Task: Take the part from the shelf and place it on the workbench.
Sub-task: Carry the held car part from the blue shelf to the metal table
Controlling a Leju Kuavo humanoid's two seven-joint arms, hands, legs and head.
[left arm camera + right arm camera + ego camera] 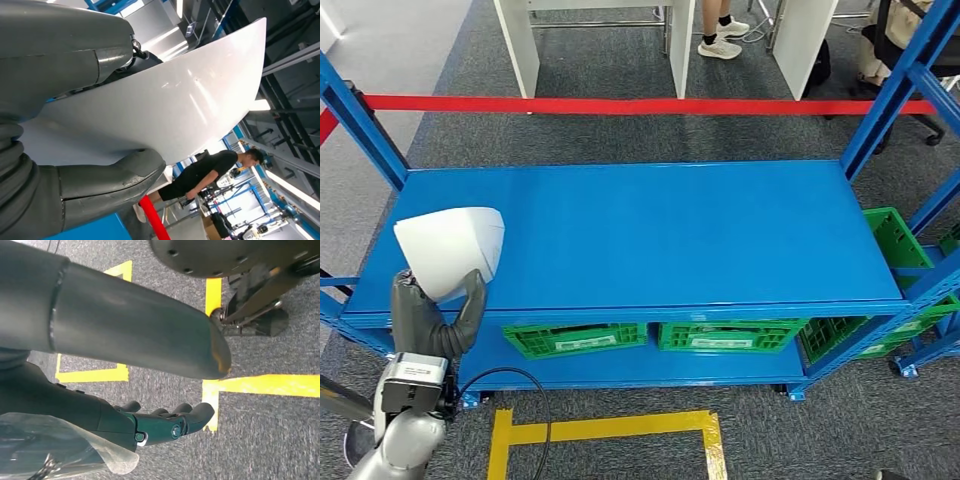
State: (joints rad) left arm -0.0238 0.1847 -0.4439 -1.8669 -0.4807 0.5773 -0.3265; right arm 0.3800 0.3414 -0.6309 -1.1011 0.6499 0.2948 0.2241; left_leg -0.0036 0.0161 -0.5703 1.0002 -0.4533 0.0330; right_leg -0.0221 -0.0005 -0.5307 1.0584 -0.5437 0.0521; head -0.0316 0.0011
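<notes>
My left hand grips a white curved part and holds it over the left front corner of the blue shelf top. In the left wrist view the thumb and the fingers clamp the glossy white part from both sides. My right hand hangs beside the body with its fingers loosely curled and close together, nothing in it, above grey carpet with yellow tape.
Green crates sit on the lower shelf level, and more green crates stand at the right end. Blue uprights rise at the shelf corners. Red tape crosses behind; a person's legs stand beyond. Yellow floor tape lies before the shelf.
</notes>
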